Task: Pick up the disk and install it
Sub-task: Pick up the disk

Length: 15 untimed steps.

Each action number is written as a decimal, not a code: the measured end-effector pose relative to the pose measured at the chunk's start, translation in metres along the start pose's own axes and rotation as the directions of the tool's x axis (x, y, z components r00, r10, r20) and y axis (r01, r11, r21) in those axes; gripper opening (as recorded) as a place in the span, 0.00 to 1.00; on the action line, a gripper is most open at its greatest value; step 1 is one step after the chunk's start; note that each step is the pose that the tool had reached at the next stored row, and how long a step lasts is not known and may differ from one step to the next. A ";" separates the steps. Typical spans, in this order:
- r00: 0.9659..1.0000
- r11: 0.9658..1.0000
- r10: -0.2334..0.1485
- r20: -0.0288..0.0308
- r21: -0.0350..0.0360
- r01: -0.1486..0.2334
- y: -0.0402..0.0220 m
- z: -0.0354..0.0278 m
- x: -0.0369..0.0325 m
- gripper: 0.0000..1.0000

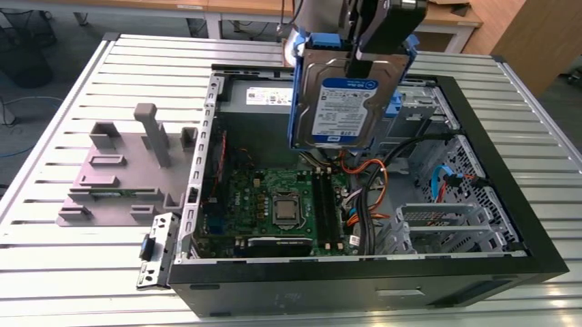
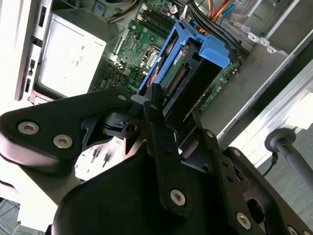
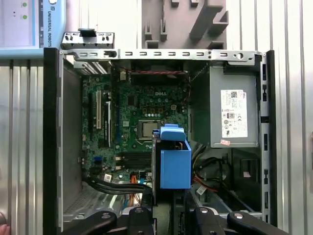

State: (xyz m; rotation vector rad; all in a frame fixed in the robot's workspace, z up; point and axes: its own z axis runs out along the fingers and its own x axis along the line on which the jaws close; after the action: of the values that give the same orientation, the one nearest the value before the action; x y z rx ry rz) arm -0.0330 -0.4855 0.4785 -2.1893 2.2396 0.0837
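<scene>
Clamping the disk by its top edge w/ the gripper, closed tight on it. Hanging it upright in mid-air directly below the gripper, label facing out in the exterior view, blue carrier framing its sides, touching nothing else. Hovering over the open computer case, above the motherboard & near the grey power-supply box. Pointing the disk's carrier end away from the gripper fingers toward the case interior in both wrist views. Lying well apart on the slatted surface, at the exterior view's left: a grey fixture.
</scene>
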 end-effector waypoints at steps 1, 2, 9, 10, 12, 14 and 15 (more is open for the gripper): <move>1.000 1.000 0.000 0.000 0.000 0.000 -0.0001 0.0000 0.0022 0.35; 1.000 1.000 0.000 0.000 0.000 0.000 -0.0003 -0.0001 0.0043 0.35; 1.000 1.000 0.000 0.000 0.000 0.000 -0.0008 -0.0003 0.0183 0.35; 1.000 1.000 0.000 0.000 0.000 0.000 -0.0009 -0.0004 0.0197 0.35; 1.000 1.000 0.000 0.000 0.000 0.000 -0.0008 -0.0005 0.0208 0.35; 1.000 1.000 0.000 0.000 0.000 0.000 -0.0009 -0.0004 0.0208 0.35; 1.000 1.000 0.000 0.000 0.000 0.000 -0.0010 -0.0004 0.0208 0.35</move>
State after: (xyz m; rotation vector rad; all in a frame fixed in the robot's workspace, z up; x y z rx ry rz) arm -0.0325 -0.5063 0.4780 -2.1892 2.2397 0.0838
